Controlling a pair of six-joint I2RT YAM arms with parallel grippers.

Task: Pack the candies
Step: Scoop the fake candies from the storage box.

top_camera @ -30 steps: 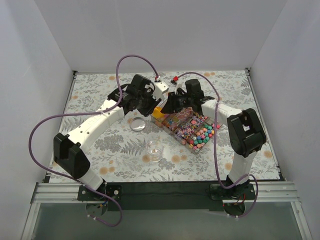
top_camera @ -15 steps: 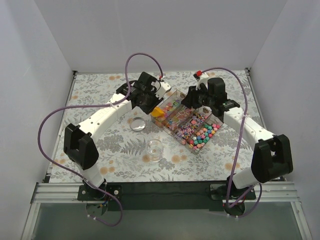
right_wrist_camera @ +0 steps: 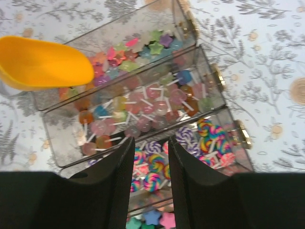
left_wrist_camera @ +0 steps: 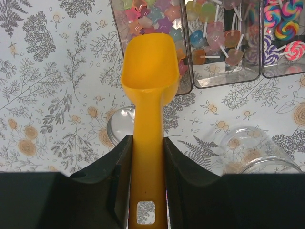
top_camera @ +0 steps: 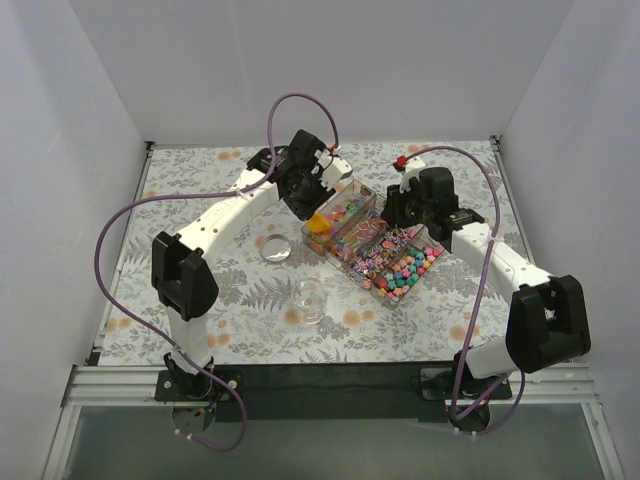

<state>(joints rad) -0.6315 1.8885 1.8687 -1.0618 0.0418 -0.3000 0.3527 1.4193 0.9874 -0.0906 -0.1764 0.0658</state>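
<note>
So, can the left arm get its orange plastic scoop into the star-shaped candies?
Probably yes: the left gripper holds the orange plastic scoop, its empty bowl at the clear compartment's near wall, with nothing between it and the star-shaped candies.

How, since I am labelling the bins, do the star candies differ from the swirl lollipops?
Shape: the star candies are stars; the swirl lollipops are round discs.
Colour: each star candy is one pastel shade; each swirl lollipop spirals several bright colours.
Sticks: the star candies have none; the swirl lollipops have white ones.
Both lie loose in clear bins, the star candies nearest the orange scoop.
</note>
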